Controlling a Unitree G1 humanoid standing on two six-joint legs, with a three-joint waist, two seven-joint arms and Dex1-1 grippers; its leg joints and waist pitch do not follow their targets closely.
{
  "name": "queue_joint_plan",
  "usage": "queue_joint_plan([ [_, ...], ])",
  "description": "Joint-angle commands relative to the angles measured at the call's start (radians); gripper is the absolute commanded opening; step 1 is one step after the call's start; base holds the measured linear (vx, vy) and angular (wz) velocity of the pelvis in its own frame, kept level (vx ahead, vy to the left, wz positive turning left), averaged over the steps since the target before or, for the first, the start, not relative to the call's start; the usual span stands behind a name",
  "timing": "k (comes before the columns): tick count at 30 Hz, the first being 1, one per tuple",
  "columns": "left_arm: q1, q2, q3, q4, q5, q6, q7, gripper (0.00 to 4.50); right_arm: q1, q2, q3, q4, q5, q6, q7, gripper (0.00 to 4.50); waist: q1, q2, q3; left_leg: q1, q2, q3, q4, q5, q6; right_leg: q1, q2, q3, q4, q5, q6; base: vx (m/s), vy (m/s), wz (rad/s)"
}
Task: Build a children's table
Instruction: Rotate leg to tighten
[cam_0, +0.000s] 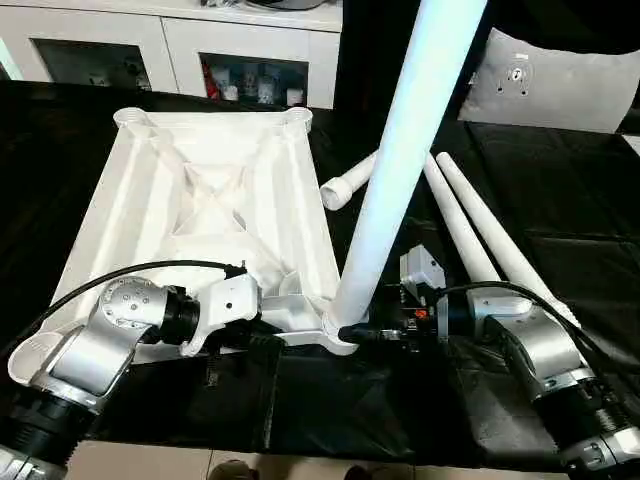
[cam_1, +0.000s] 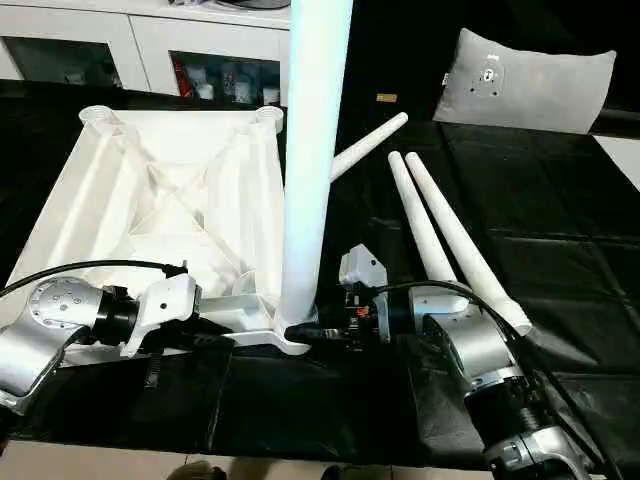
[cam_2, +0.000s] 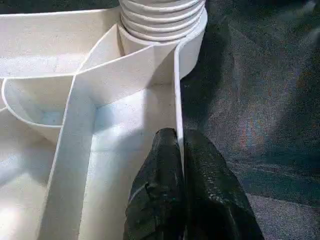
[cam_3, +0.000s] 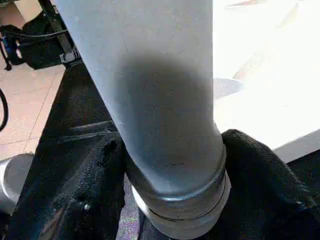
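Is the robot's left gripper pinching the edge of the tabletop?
Yes, the left gripper has its two black fingers closed on the thin rim wall of the tabletop, near the standing leg.

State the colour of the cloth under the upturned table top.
Black. The cloth under the white table top shows best in the right eye view.

Children's table, white plastic: top (cam_0: 200, 210) inverted, ribbed, near rim pinched between left fingers (cam_2: 160, 200). One leg (cam_0: 400, 160) upright in corner socket, flanked by right fingers (cam_3: 260, 190). Three legs (cam_1: 450, 240) lying beyond.
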Motion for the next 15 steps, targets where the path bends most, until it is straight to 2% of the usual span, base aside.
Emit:
queue_joint_plan([
  [1,-0.006,0.004,-0.018,-0.006,-0.009,-0.011,-0.027,0.00,0.007,0.001,0.024,0.004,-0.007,0.019,0.020,2.65,-0.003,0.011,-0.086,-0.002,0.042,-0.004,-0.064,-0.098,0.059,0.066,-0.079,0.073,-0.072,-0.232,-0.175,0.000,0.000,0.00],
  [2,-0.005,0.005,-0.019,-0.007,-0.011,-0.010,-0.030,0.00,0.008,0.002,0.027,0.006,-0.009,0.023,0.018,2.65,-0.003,0.010,-0.087,-0.002,0.042,-0.004,-0.064,-0.094,0.058,0.067,-0.079,0.073,-0.070,-0.228,-0.174,0.000,0.000,0.00],
  [3,-0.001,0.007,-0.020,-0.011,-0.013,-0.007,-0.034,0.00,0.009,0.000,0.034,0.001,-0.013,0.044,0.012,2.65,-0.003,0.019,-0.083,-0.001,0.041,-0.005,-0.065,-0.099,0.057,0.064,-0.078,0.073,-0.072,-0.232,-0.175,0.000,0.000,0.00],
  [4,-0.001,0.007,-0.020,-0.012,-0.013,-0.007,-0.034,0.00,0.009,0.000,0.034,0.001,-0.014,0.045,0.011,2.65,-0.005,0.015,-0.084,-0.001,0.042,-0.004,-0.065,-0.105,0.056,0.066,-0.077,0.073,-0.073,-0.229,-0.175,0.000,0.000,0.00],
  [9,0.006,0.006,-0.022,-0.024,-0.022,0.004,-0.041,0.00,0.007,-0.002,0.046,-0.005,-0.023,0.095,-0.004,2.65,-0.004,0.018,-0.083,0.000,0.041,-0.005,-0.066,-0.119,0.049,0.066,-0.077,0.073,-0.073,-0.233,-0.177,0.000,0.000,0.00],
  [12,0.008,0.007,-0.025,-0.029,-0.024,0.009,-0.044,0.00,0.003,-0.002,0.054,0.001,-0.031,0.127,-0.013,2.65,-0.004,0.016,-0.083,0.001,0.042,-0.005,-0.067,-0.120,0.048,0.066,-0.078,0.073,-0.073,-0.237,-0.176,0.000,0.000,0.00],
  [13,0.008,0.007,-0.025,-0.031,-0.024,0.011,-0.044,0.00,0.001,-0.002,0.056,0.002,-0.034,0.138,-0.015,2.65,-0.005,0.012,-0.082,0.001,0.042,-0.006,-0.067,-0.120,0.048,0.065,-0.078,0.073,-0.073,-0.245,-0.175,0.000,0.000,0.00],
  [15,0.009,0.007,-0.024,-0.033,-0.025,0.013,-0.044,0.00,0.001,-0.002,0.058,0.003,-0.035,0.140,-0.016,2.65,-0.006,0.013,-0.082,0.002,0.042,-0.005,-0.067,-0.128,0.045,0.064,-0.078,0.073,-0.076,-0.256,-0.169,0.000,0.000,0.00],
])
